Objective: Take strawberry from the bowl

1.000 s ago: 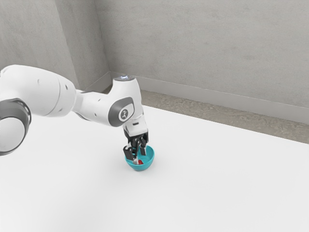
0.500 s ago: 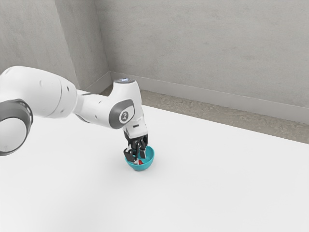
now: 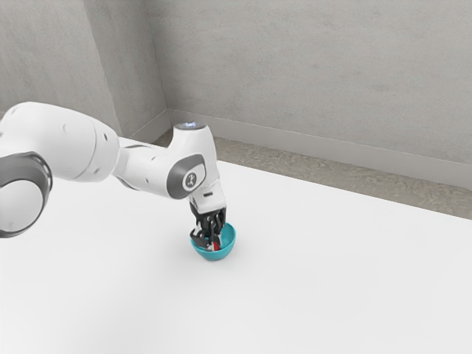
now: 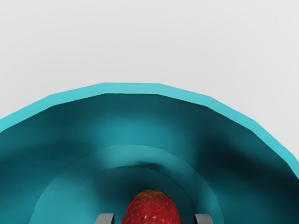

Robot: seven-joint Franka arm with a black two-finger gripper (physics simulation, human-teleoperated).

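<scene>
The black gripper (image 3: 209, 242) reaches down inside the teal bowl (image 3: 230, 240) in the exterior view, its fingers around the red strawberry (image 3: 217, 247). In the wrist view the strawberry (image 4: 152, 208) lies on the floor of the bowl (image 4: 131, 88), its rounded top showing. Grey tips of the gripper (image 4: 154, 218) stand on either side of the fruit, with a narrow gap of bowl floor visible at each side, so the gripper is open. The strawberry's lower part is out of sight.
The bowl stands on a white table (image 3: 317, 273), its wall and rim curving closely around the fingers. Beyond the table's far edge are a stony floor strip (image 3: 317, 171) and a grey wall (image 3: 310, 74).
My hand has moved slightly down, deeper into the bowl. The fingers have come closer together around the strawberry. The bowl has stayed where it was.
</scene>
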